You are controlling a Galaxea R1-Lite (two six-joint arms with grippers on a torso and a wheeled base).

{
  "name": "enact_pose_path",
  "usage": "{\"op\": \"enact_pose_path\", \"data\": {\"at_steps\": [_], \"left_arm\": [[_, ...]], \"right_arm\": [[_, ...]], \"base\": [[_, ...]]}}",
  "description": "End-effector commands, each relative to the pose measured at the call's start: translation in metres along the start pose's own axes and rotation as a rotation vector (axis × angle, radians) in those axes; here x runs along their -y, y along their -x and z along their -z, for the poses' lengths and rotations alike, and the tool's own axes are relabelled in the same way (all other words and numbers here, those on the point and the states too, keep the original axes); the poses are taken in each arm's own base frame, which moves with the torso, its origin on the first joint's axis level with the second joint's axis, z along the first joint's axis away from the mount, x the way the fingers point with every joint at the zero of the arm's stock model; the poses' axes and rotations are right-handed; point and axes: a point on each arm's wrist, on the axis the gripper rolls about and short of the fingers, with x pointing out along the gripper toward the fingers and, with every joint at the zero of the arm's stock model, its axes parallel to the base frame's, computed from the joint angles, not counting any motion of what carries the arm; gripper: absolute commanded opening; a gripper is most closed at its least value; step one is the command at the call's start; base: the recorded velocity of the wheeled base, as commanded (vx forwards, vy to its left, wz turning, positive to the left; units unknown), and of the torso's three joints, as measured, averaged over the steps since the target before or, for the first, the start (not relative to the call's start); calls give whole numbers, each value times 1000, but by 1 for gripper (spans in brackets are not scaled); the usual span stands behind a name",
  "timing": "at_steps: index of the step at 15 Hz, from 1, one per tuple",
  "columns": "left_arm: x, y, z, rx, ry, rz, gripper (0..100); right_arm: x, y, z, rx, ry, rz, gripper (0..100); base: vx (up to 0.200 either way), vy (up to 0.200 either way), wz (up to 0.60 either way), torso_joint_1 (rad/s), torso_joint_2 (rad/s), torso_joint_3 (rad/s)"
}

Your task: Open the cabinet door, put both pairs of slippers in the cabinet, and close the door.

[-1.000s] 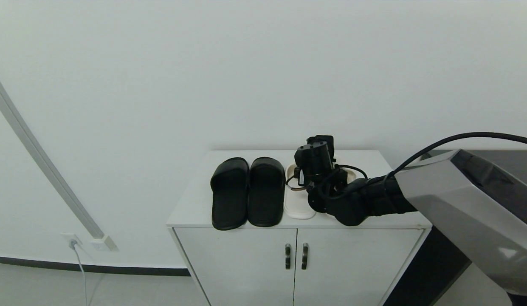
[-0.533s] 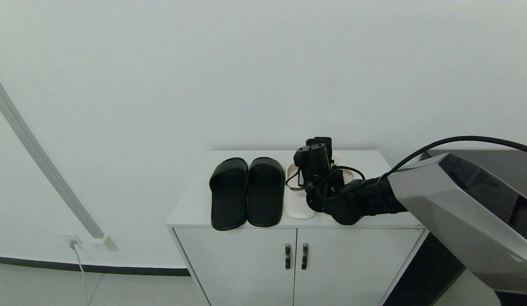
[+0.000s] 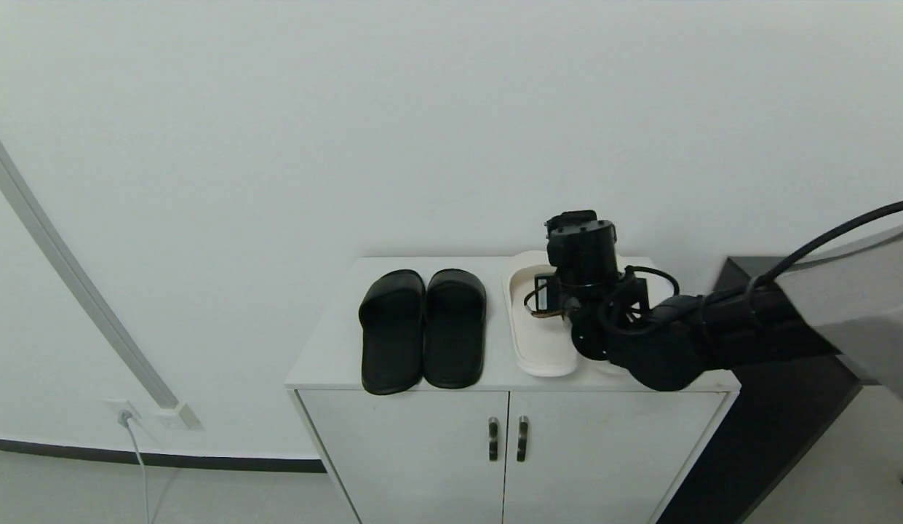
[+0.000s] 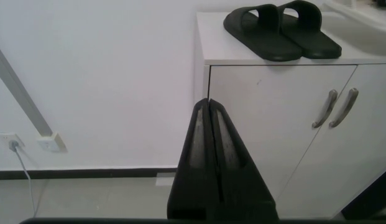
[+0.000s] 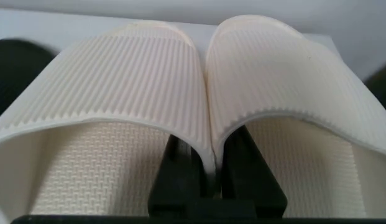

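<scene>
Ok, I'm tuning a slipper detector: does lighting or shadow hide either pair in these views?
Head view: flat, even light, no glare; the black slippers are near-featureless dark shapes, the white slippers barely stand out from the white cabinet top. Right wrist view: ribbed straps well lit, only light shadow beneath them. Left wrist view: black slippers dark masses.

left pair (image 3: 393, 327) on cabinet (image 3: 327, 356), right pair (image 3: 542, 349) beside

Bright, even light; the black slippers (image 3: 455, 327) cast only faint shadows.
</scene>
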Motion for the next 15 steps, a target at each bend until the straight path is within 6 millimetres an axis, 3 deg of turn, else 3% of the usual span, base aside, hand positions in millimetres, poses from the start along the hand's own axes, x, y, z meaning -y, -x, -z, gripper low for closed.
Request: {"op": "enact_pose_path", "data": {"at_steps": [1, 3, 7, 10, 15], "left_arm": [[0, 0, 0, -1, 0, -1, 0], [0, 0, 0, -1, 0, 1, 0], [0, 0, 0, -1, 0, 1, 0], [0, 0, 0, -1, 0, 1, 0], [0, 0, 0, -1, -2, 2, 0]], "right_arm": [[37, 58, -29, 75, 34, -164, 0], [64, 93, -23, 84, 103, -376, 0], [98, 127, -3, 55, 196, -757, 0], [103, 139, 2, 50, 197, -923, 0], [101, 137, 10, 15, 207, -926, 0]], "base": [[0, 0, 0, 0, 0, 0], [0, 0, 0, 0, 0, 0], [0, 0, 0, 0, 0, 0], [0, 0, 0, 0, 0, 0], [0, 0, 0, 0, 0, 0]]}}
